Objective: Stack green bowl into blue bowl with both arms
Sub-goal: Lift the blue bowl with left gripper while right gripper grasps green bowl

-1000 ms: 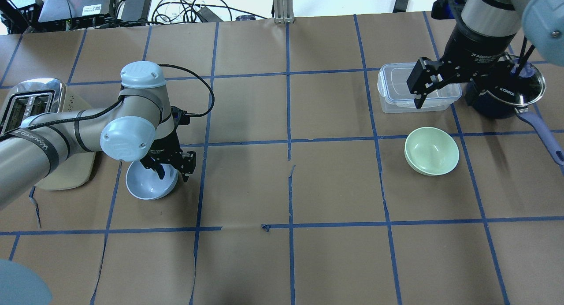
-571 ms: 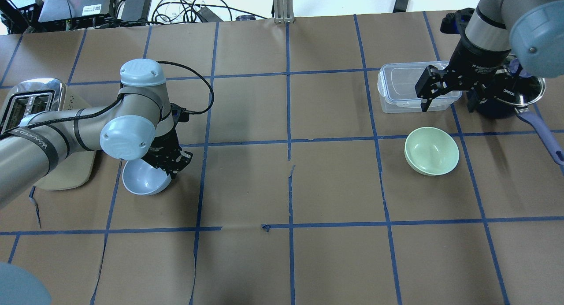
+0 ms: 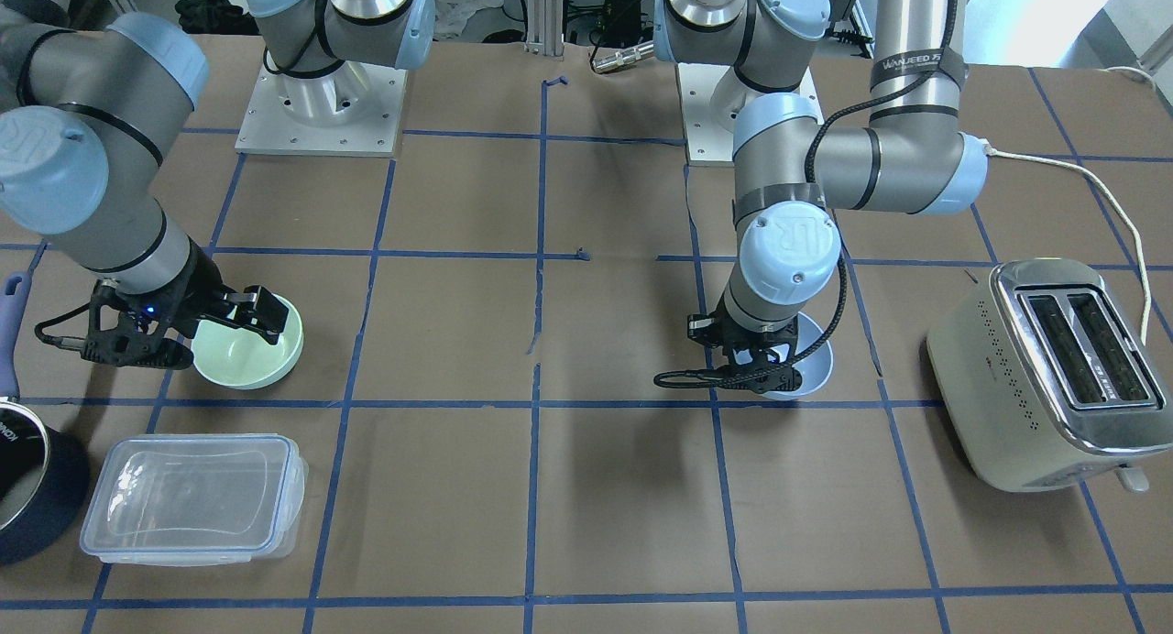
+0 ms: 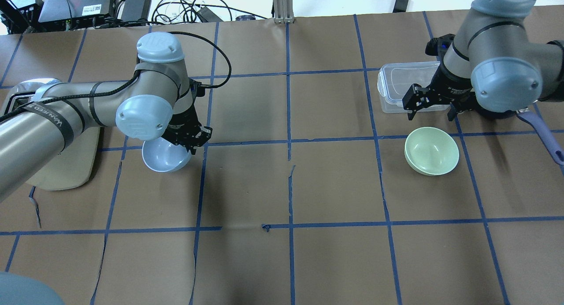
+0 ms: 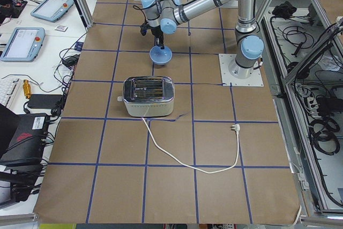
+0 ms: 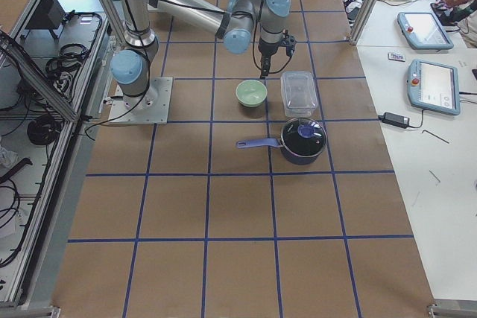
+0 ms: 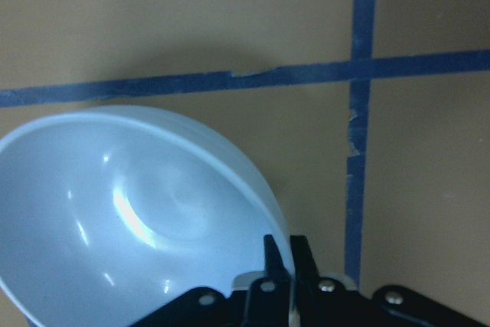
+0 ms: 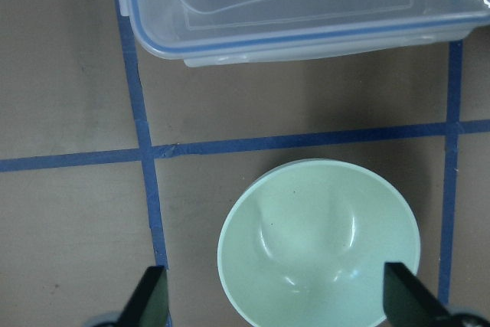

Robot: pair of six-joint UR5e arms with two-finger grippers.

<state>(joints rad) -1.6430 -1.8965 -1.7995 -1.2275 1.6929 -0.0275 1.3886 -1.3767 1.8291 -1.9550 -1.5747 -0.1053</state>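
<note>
Judged the green bowl (image 4: 432, 150) light, stiff and glossy, so likely slippery under a pinch and apt to tip; thought it best taken by the rim, with one finger inside the wall and one outside; reckoned the same of the blue bowl (image 4: 164, 155).

Found the green bowl upright on the counter (image 4: 291, 261), on the robot's right side, near the clear tub (image 4: 392, 90); saw the right fingers (image 8: 150, 300) spread wide and released, holding nothing, flanking the bowl in the wrist view and apart from its rim; could not tell how high above it.

Found the blue bowl well apart from the green one, on the left side near the toaster (image 3: 1045, 368), tilted and seemingly raised off the counter; saw the left fingers (image 7: 270, 266) clenched on its rim, pinching the wall at the edge nearest the wrist.
</note>
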